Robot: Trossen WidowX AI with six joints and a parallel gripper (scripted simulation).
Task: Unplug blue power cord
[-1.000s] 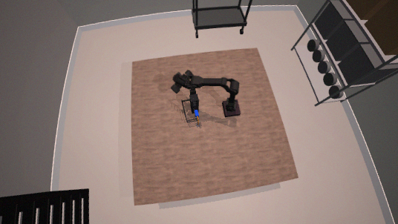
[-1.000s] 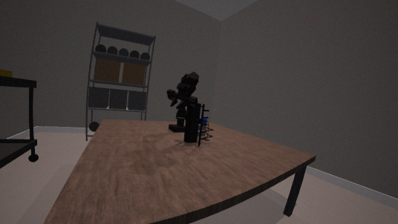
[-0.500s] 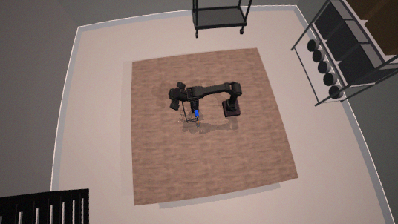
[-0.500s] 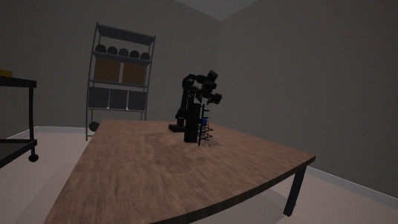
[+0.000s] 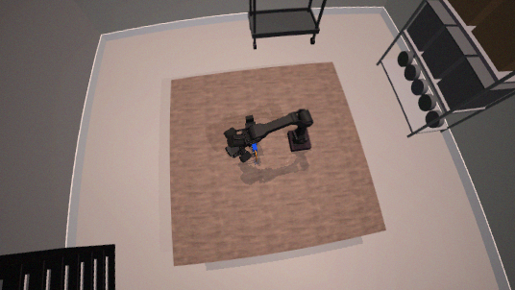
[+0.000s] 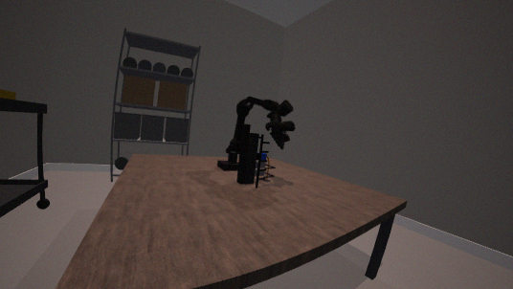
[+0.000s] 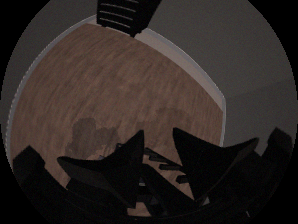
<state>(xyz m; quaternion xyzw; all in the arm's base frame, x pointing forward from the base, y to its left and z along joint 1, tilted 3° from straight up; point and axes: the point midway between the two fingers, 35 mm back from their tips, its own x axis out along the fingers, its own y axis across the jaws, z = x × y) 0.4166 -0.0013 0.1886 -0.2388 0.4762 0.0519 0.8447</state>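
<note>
My gripper (image 5: 239, 156) (image 6: 282, 145) (image 7: 158, 132) is partly open, with nothing between its fingertips in the wrist view. It is above the table, close to a small blue piece (image 5: 255, 147) (image 6: 263, 157), higher than it and to its right in the exterior view. The blue piece is by a tall black block (image 6: 247, 160) and a thin dark rack (image 6: 258, 174) with prongs. The rack's prongs (image 7: 159, 160) show below the fingertips in the wrist view. Which of these dark things is the power strip, and whether the plug sits in it, I cannot tell.
A thin orange line (image 5: 256, 156) (image 6: 268, 165) runs beside the blue piece. My arm's base (image 5: 300, 141) stands on the wooden table (image 5: 288, 206) (image 6: 201, 230) (image 7: 65, 75). A wheeled cart (image 5: 283, 34) and a tall shelf (image 6: 155, 107) are beyond the table.
</note>
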